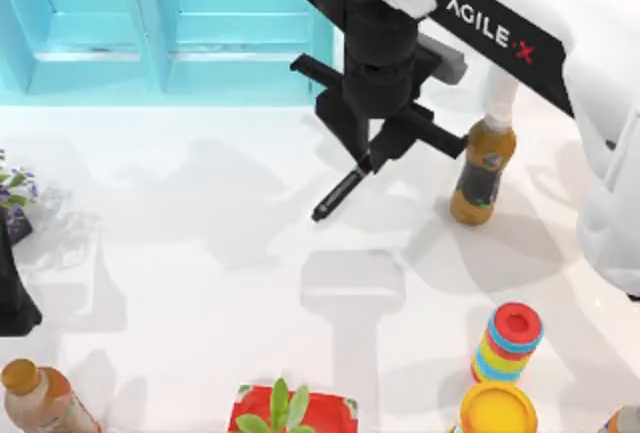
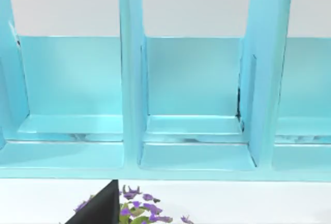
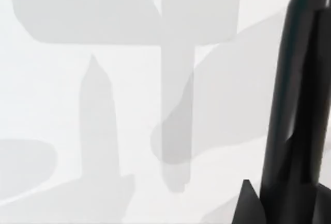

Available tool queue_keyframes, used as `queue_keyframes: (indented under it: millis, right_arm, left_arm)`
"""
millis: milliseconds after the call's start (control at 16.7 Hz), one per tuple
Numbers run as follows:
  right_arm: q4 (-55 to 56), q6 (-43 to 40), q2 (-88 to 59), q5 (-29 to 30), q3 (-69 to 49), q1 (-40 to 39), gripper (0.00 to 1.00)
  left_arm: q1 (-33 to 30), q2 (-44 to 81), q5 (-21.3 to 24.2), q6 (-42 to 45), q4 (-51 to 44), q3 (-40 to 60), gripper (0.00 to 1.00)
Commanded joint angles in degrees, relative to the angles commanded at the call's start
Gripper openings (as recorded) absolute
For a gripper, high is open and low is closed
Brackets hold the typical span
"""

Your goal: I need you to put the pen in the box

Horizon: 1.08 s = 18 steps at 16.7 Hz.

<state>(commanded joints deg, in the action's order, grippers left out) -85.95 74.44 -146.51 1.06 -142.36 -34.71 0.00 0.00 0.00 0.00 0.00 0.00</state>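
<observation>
- Top view: a white table (image 1: 200,283) carries the big turquoise box (image 1: 150,28) along its far edge, on the left half, with its dividers marking off compartments.
- The right gripper (image 1: 368,160) hangs over the table just in front of the box's right end, its fingers closed on the upper end of the black pen (image 1: 340,193). The pen slants down and to the left from the fingers, outside the box.
- A brown bottle (image 1: 483,168) stands just to the right of this gripper.
- Near the front edge are a red planter (image 1: 330,411) with a green plant, a stack of coloured rings (image 1: 508,343), a yellow lid (image 1: 497,410) and a second bottle (image 1: 35,398) at the left corner.
- The left arm (image 1: 12,293) is parked at the table's left edge beside purple flowers (image 1: 14,188); I cannot tell how its pincer stands.
- Left wrist view: the box's compartments face the camera, with purple flowers (image 2: 139,211) below them.
- Right wrist view: the pen's dark barrel (image 3: 297,110) stands over the white table amid grey shadows.
</observation>
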Motion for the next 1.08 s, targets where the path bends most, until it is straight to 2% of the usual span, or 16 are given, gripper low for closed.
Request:
queue_keyframes:
  millis: [300,780,1080]
  right_arm:
    - [-5.7,-0.2,-0.1,0.0,-6.0,0.1,0.00]
    - [-5.4,-0.5,3.3,-0.1,-5.5,0.7,0.00]
    - [-3.4,-1.6,14.3,0.0,-2.0,8.2,0.00]
  left_arm:
    - [0.0,0.0,0.0,0.0,0.0,0.0,1.00]
    - [0.0,0.0,0.0,0.0,0.0,0.0,1.00]
    - [0.0,0.0,0.0,0.0,0.0,0.0,1.00]
